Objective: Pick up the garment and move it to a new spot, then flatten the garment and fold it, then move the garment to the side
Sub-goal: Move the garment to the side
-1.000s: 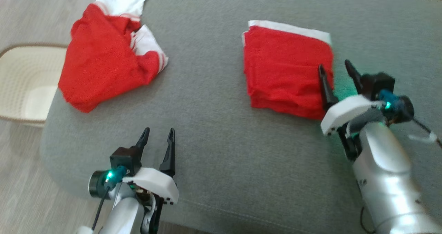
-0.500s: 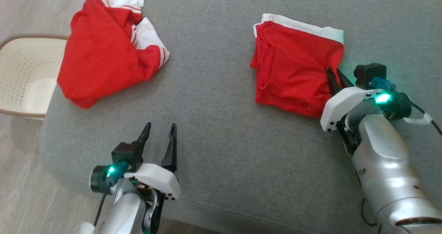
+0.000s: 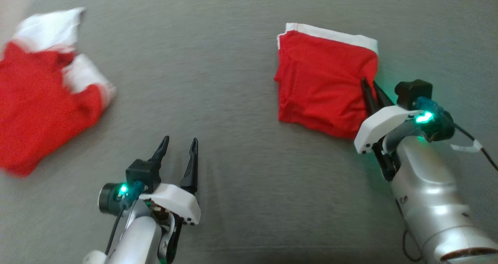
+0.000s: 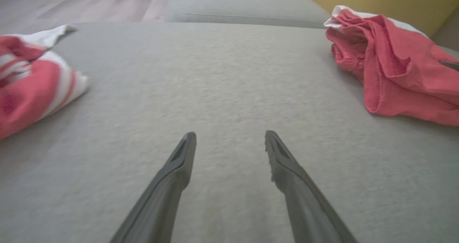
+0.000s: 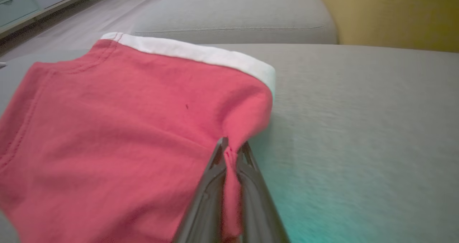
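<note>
The garment [image 3: 323,81] is a folded red piece with a white band along its far edge, lying on the grey cushion [image 3: 233,100] at the right. My right gripper [image 3: 369,83] is shut on the garment's right edge. In the right wrist view a pinch of red cloth sits between the fingers of the right gripper [image 5: 233,144], and the garment [image 5: 125,128] spreads out to the left. My left gripper [image 3: 180,140] hovers open over bare cushion at the lower left, holding nothing. In the left wrist view the left gripper [image 4: 230,135] stands wide, with the garment [image 4: 401,67] at the far right.
A second red and white garment [image 3: 42,100] lies crumpled at the cushion's left side, and this crumpled garment [image 4: 32,85] is at the left in the left wrist view. Another cushion section [image 5: 233,17] and a yellow wall [image 5: 394,13] lie beyond. Wooden floor [image 4: 89,3] lies past the cushion.
My right gripper has shut on the garment's right edge, and the cloth has bunched slightly. The head camera has shifted, so the basket at the left has left the picture. The left arm is moving.
</note>
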